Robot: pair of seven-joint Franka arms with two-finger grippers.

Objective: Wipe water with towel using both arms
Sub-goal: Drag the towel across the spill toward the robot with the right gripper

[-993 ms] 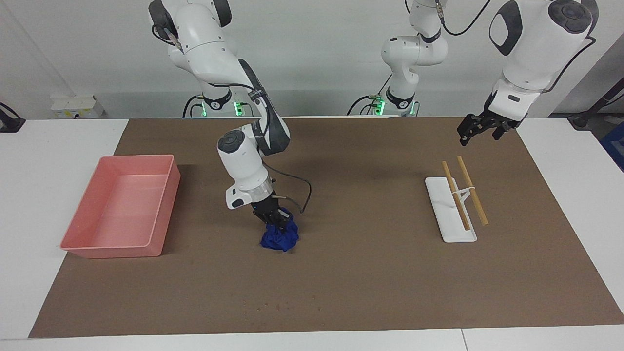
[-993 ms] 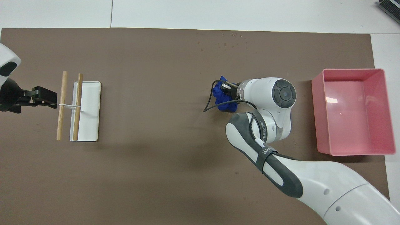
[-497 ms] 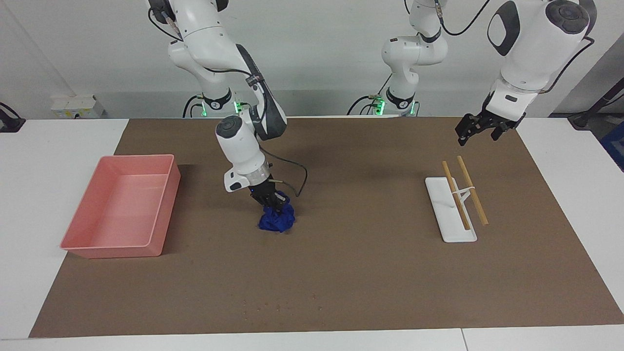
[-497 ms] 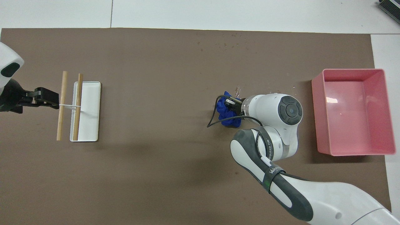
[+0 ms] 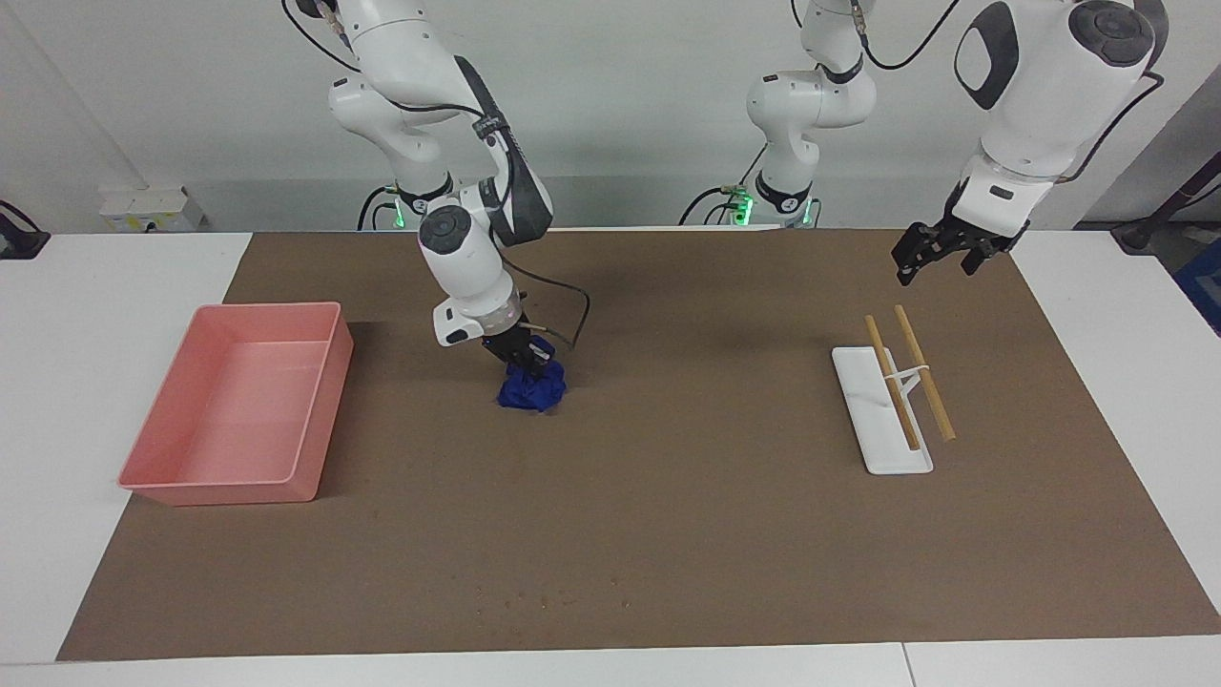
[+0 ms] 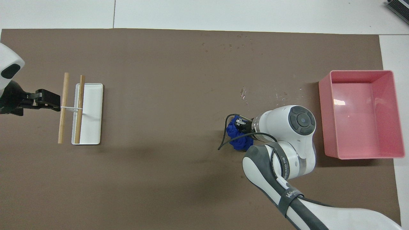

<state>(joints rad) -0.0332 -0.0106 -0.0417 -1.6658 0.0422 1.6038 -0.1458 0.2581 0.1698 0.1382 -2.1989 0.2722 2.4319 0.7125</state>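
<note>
My right gripper is shut on the crumpled royal-blue towel and presses it onto the brown mat, beside the pink tray. In the overhead view the right gripper and the towel show just off the white wrist. Faint wet glints of water lie on the mat farther from the robots than the towel. My left gripper is open and empty, raised over the mat beside the white rack. It also shows in the overhead view.
A pink tray stands at the right arm's end of the mat. A white rack with two wooden sticks stands at the left arm's end. Tiny specks dot the mat's edge farthest from the robots.
My right gripper has dragged the towel across the mat toward the robots. Wet glints now show where the towel was. The left arm has hardly moved.
</note>
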